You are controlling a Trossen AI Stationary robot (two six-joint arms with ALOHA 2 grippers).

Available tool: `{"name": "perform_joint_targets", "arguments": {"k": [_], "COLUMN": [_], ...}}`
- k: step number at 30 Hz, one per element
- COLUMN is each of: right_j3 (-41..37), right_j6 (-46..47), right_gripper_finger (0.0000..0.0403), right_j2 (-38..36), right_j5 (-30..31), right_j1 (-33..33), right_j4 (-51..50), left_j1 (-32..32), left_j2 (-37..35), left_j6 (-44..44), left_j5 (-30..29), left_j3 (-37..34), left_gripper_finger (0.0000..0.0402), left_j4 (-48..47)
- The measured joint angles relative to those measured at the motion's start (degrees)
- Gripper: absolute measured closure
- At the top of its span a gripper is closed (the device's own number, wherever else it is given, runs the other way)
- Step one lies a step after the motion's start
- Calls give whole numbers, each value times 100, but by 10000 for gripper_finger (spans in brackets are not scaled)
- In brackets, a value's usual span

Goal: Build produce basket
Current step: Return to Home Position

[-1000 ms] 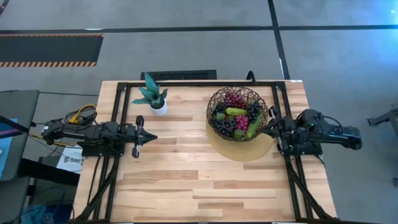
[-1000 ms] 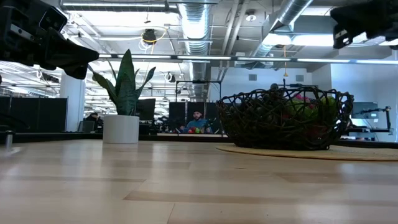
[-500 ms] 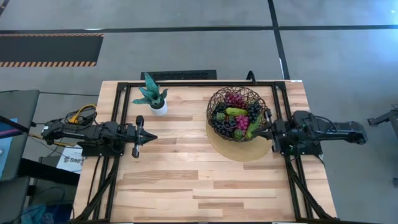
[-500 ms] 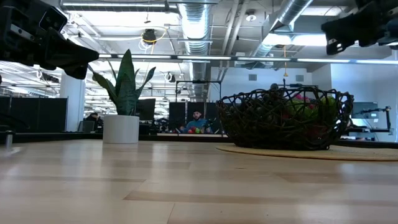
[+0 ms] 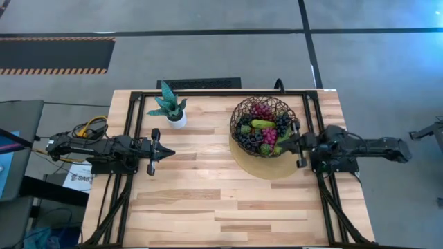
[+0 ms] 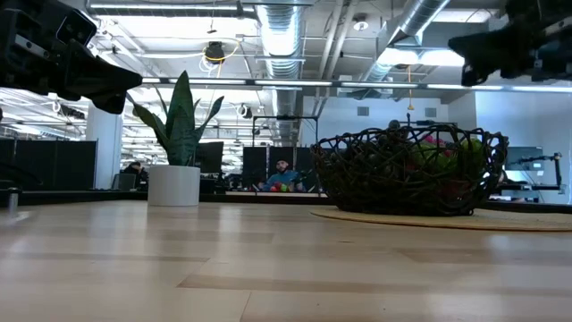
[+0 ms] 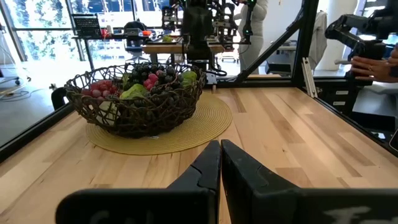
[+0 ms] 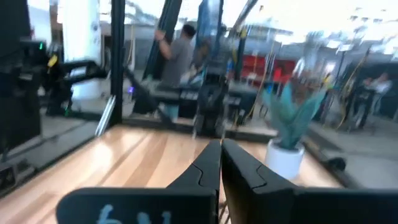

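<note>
The round dark brown open-weave wire basket (image 5: 233, 125) stands on a flat tan woven round mat (image 5: 266, 168) at the far right of the pale plank-wood bench (image 5: 208, 200). It looks full: magenta grape bunches (image 5: 261, 110), black grape bunches (image 5: 250, 142) and a smooth green cucumber (image 5: 262, 124) are heaped inside. The build seems finished, so what remains is parking the arms.

The right gripper (image 5: 292, 143) hovers just beside the basket's right rim, raised above it in the low view, its fingers (image 8: 202, 174) clenched together on nothing. To home it well, I would draw it straight back to the right at that height, away from the wire. The weave is open and knobbly, easy for a fingertip to snag, and the light basket would likely slide along with its thin mat.

The left gripper (image 5: 169, 151) waits at the bench's left, well apart from the basket, fingers (image 7: 202, 174) likewise pressed together and empty. A small green plant in a white pot (image 5: 170, 109) stands far left of the basket.
</note>
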Motion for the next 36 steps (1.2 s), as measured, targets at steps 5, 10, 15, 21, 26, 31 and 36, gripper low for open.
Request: {"name": "perform_joint_targets", "arguments": {"k": [5, 10, 15, 21, 26, 31, 36], "right_j3": [-13, 0, -43, -386, -385, -387, -387], "right_j6": [-4, 111, 198, 497, 359, 345, 589], "right_gripper_finger": [370, 370, 370, 370, 370, 370, 370], "right_j2": [-617, -1199, -1194, -1187, -1191, -1178, -1177], "right_j5": [-223, -623, -636, -633, -599, -545, -537], "right_j1": [-242, -308, -308, -306, -325, -432, -420], "right_j4": [-655, -1207, -1278, -1132, -1043, -1205, -1260], "left_j1": [-2, -2, 0, 0, -2, 0, 0], "left_j2": [0, -1, -2, -2, -2, -2, -2], "left_j6": [0, 0, 0, 0, 0, 0, 0], "left_j5": [2, 0, 0, 1, 0, 0, 0], "left_j3": [0, 1, 2, 0, 0, 1, 1], "left_gripper_finger": [401, 401, 401, 401, 401, 401, 401], "left_j4": [1, 0, 1, 1, 0, 1, 2]}}
